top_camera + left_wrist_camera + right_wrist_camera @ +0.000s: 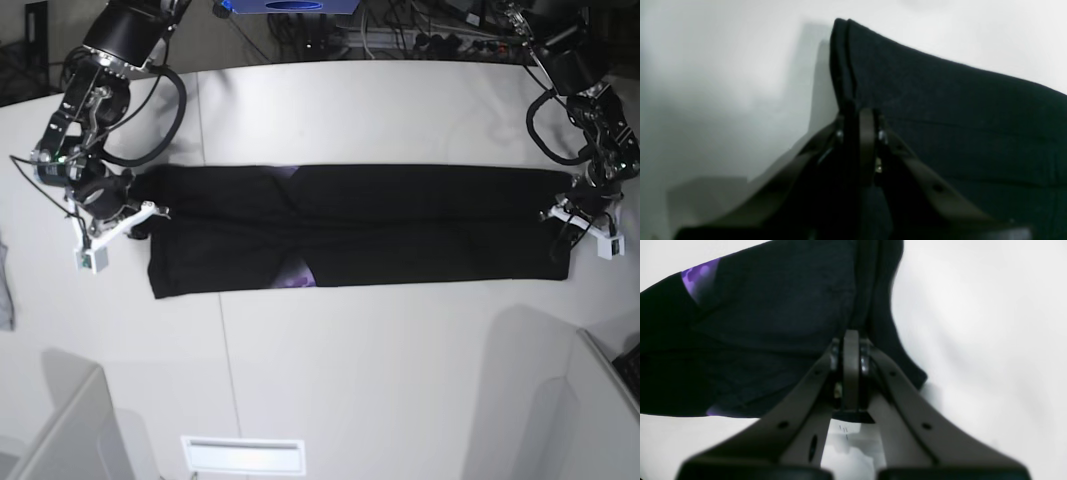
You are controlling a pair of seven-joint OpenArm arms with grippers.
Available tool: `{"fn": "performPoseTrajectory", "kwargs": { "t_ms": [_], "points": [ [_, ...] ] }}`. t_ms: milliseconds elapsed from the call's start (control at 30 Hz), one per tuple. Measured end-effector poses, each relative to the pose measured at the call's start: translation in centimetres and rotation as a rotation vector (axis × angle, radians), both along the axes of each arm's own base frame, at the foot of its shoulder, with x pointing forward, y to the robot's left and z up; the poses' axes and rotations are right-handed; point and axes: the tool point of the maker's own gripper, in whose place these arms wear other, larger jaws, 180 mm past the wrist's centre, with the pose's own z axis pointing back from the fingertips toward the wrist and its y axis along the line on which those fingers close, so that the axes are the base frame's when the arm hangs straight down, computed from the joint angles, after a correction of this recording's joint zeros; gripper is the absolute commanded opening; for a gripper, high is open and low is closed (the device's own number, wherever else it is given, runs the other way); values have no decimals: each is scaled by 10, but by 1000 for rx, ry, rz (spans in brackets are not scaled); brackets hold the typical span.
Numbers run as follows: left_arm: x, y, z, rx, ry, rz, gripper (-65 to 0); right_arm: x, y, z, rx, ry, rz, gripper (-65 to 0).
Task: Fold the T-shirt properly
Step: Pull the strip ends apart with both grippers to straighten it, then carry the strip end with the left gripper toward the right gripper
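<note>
T-shirt (400, 225) lies as a long band across the tabletop (350, 370), long axis side to side. Right pincer (140, 212) clamps one end; left pincer (568, 208) clamps the other, equally near.

right gripper (851, 350) jaws pinched on black T-shirt (773, 330) edge, purple patch (698, 278) far left, white table (990, 340) right

White desk (330, 370) spreads wide here, and the black T-shirt (400, 225) lies flat across it as a long horizontal band, purple print peeking near its middle. At the far left edge, a grey cloth scrap (5, 290) rests too.
</note>
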Motion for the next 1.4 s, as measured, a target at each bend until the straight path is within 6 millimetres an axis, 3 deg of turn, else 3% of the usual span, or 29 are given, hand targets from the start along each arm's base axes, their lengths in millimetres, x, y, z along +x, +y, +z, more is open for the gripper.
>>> {"fn": "performPoseTrajectory", "kwargs": {
  "t_ms": [167, 533, 800, 967, 1400],
  "points": [
    [-8, -6, 12, 55, -19, -35, -650, 0, 0, 0, 2, -1, 1, -650],
    [-13, -52, 28, 199, -38, -102, -650, 0, 1, 0, 4, 0, 1, -650],
    [-2, -124, 25, 241, -32, -296, -650, 0, 0, 0, 2, 0, 1, -650],
    [1, -155, 24, 219, -46, -351, -650, 0, 0, 0, 2, 0, 1, -650],
    [0, -208, 10, 219, -21, -470, -650, 0, 0, 0, 2, 0, 1, -650]
  ]
}}
